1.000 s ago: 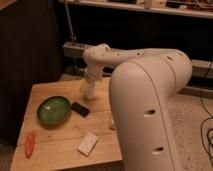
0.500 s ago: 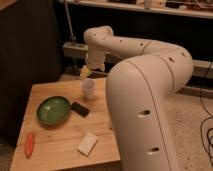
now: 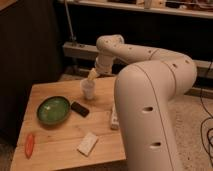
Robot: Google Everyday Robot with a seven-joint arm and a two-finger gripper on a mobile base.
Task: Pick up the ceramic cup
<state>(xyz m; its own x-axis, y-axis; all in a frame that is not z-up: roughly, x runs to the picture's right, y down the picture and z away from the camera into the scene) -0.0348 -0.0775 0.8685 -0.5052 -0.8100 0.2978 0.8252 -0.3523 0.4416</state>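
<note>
While the cup is not seen to be lifted, the risks are listed first.

Hand position: the hand [image 3: 93,74] is held just above and slightly behind the ceramic cup [image 3: 88,90], at the far middle of the tabletop [image 3: 60,137].
Hand state: whether the hand is open, closed or gripping anything cannot be told.
Cup position: the ceramic cup is stood upright below and to the left of the hand.
Risk of tipping: the cup is judged light and narrow; if the rim is struck off-centre, it could be toppled toward the green bowl [image 3: 53,109].
Risk of slipping: a smooth, tapered wall is likely to be squeezed out of a shallow grasp.
Risk of collision: a dark flat object [image 3: 80,108] lies near the cup, below and left of the hand, and could be nudged by a knocked cup.
Cup contents: nothing can be made out inside.
Bowl contents: the green bowl, lower left of the hand, appears to hold nothing.
Other items: a white block [image 3: 88,144] and an orange item [image 3: 30,144] lie well apart from the hand, toward the near edge.
</note>
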